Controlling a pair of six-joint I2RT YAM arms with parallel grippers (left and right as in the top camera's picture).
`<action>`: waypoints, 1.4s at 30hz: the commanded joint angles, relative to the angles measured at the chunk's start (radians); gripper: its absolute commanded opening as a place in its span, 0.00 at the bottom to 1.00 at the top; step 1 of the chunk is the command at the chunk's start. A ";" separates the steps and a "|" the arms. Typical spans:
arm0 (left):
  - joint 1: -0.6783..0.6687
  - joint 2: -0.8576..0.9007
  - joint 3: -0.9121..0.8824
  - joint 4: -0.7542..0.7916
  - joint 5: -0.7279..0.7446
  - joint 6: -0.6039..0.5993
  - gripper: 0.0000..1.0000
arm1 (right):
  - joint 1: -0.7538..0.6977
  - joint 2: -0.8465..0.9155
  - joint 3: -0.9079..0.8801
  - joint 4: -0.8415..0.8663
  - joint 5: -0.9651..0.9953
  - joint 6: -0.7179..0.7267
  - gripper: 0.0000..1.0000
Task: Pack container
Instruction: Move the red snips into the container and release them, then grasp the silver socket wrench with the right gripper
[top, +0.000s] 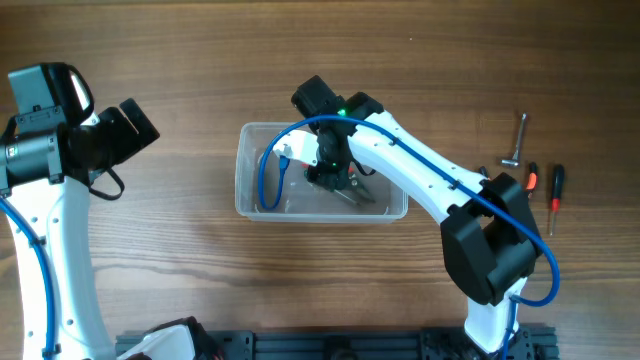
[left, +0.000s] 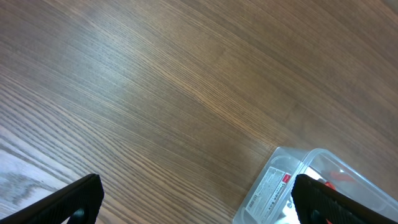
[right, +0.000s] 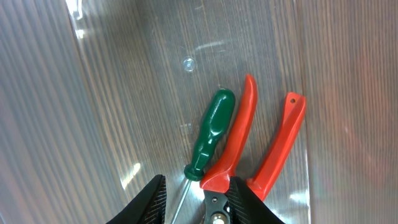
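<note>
The clear plastic container (top: 242, 185) stands at the table's middle; its corner with a label also shows in the left wrist view (left: 273, 186). My right gripper (top: 330, 177) reaches down inside it. In the right wrist view the jaws (right: 199, 202) are open just above the container floor (right: 118, 93), straddling the shaft of a green-handled screwdriver (right: 211, 134) and one handle of red-handled pliers (right: 277, 146), both lying on the floor. My left gripper (top: 135, 125) hovers far left of the container, open and empty (left: 199, 202).
On the table right of the container lie a metal hex key (top: 519, 138) and a small red-and-black screwdriver and pliers. A blue cable (top: 266, 180) loops from the right arm over the container's left part.
</note>
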 joint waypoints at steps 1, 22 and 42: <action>0.002 0.008 0.009 -0.001 0.016 0.017 1.00 | 0.000 0.002 0.003 0.003 -0.020 0.007 0.33; 0.002 0.008 0.009 0.006 0.016 0.017 1.00 | -0.913 -0.362 0.254 -0.301 0.280 1.077 1.00; 0.002 0.008 0.009 0.003 0.016 0.013 1.00 | -0.971 0.111 0.003 0.013 0.144 0.775 1.00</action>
